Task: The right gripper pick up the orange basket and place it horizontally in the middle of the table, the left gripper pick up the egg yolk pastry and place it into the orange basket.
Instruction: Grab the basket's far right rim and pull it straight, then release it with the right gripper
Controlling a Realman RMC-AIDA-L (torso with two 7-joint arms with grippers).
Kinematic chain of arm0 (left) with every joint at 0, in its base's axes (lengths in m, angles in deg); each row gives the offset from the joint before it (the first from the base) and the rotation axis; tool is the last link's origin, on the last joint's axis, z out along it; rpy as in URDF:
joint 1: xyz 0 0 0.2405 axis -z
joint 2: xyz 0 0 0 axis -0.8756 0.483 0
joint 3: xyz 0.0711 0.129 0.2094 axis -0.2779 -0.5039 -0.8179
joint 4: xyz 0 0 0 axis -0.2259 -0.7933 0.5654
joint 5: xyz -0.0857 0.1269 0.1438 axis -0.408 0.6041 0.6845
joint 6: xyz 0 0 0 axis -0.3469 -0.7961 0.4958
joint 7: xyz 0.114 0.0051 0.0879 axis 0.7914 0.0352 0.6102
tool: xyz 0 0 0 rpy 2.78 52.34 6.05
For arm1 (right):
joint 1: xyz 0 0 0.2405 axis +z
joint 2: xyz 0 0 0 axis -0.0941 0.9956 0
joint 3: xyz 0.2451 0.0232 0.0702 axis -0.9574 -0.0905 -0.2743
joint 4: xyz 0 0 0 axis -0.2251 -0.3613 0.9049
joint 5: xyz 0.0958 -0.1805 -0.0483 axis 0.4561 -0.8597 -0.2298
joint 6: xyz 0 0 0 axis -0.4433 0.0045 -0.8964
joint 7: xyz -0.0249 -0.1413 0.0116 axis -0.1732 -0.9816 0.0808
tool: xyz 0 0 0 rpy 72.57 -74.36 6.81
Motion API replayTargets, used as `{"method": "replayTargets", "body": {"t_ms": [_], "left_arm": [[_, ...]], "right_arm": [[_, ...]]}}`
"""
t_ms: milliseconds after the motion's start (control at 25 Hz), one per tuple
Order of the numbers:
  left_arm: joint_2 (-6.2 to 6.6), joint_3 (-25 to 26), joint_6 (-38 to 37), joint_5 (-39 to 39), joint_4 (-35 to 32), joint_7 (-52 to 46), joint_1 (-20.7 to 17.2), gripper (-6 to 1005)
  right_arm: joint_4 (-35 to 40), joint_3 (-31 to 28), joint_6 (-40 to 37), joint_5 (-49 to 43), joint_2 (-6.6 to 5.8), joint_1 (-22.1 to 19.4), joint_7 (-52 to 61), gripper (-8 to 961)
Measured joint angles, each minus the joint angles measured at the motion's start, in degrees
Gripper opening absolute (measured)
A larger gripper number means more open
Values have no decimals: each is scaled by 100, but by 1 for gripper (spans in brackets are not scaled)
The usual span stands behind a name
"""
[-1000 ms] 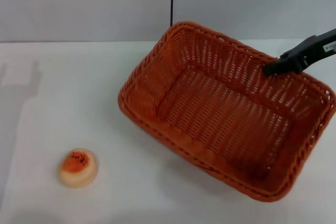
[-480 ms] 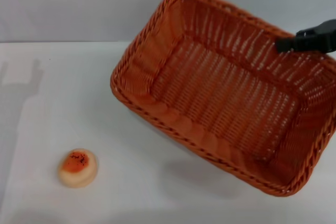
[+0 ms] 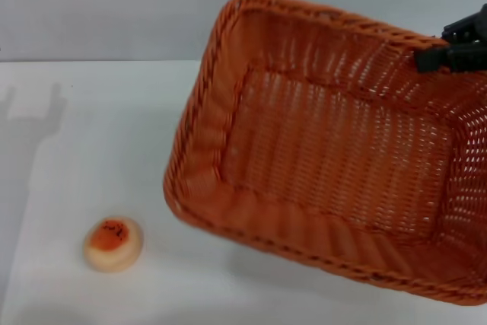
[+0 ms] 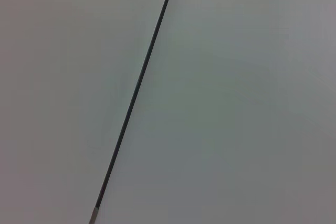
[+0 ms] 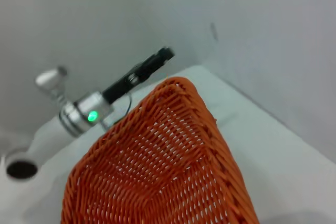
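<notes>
Basket first: the large orange woven wicker basket (image 3: 335, 165) hangs tilted above the plain white table (image 3: 91, 127), its far rim pinched in the black right gripper (image 3: 449, 49). Its long axis runs slantwise, not yet horizontal. The small round orange-topped egg yolk pastry (image 3: 112, 243) sits well left.

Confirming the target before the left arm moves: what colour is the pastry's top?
Orange glaze with dark specks on the egg yolk pastry; head view.

orange basket (image 5: 163, 166) tilted, fills 6 o'clock | left gripper (image 5: 139, 72) beyond rim, 11 o'clock | table (image 5: 273, 156) beneath
</notes>
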Motion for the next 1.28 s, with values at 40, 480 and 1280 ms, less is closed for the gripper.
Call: {"method": "replayTargets", "body": {"t_ms": [40, 480, 1280], "left_arm": [[-1, -7, 13, 0, 9, 0, 3, 786], [-18, -49, 106, 35, 49, 0, 5, 785], [-27, -61, 272, 35, 128, -8, 6, 785]], "right_arm": [[0, 0, 0, 0, 0, 0, 0, 182], [-444, 841, 352, -351, 165, 694, -661, 194], [-669, 1394, 1000, -396, 577, 753, -854, 216]]}}
